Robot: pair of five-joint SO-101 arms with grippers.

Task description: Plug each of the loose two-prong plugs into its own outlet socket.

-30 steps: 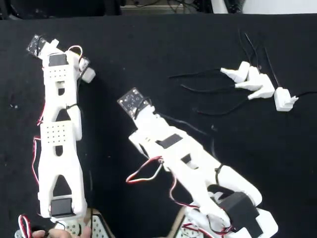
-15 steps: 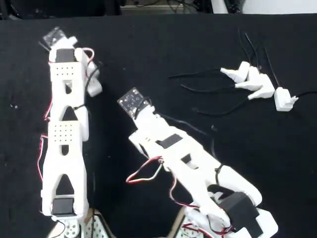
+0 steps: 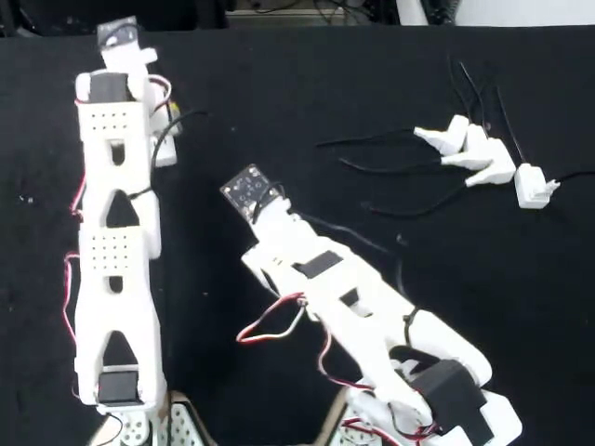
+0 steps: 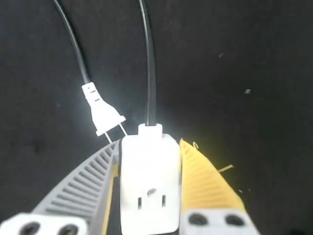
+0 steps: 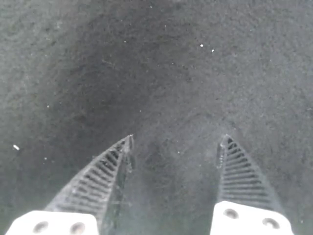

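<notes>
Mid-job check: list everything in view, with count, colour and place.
white outlet socket block on a black cord: one, white, clamped in the left gripper.
white two-prong plug on a black cord: one, white, lying with prongs beside the block.
bunch of white plug and socket pieces: about three, white, right side of the table.
small white box-shaped piece: one, white, just right of the bunch.
thin black cords: several, black, running from the bunch.
black cloth table: one, black, under everything.
left gripper: one, grey and yellow fingers, shut on the block.
right gripper: one, grey fingers, open over bare cloth.
</notes>
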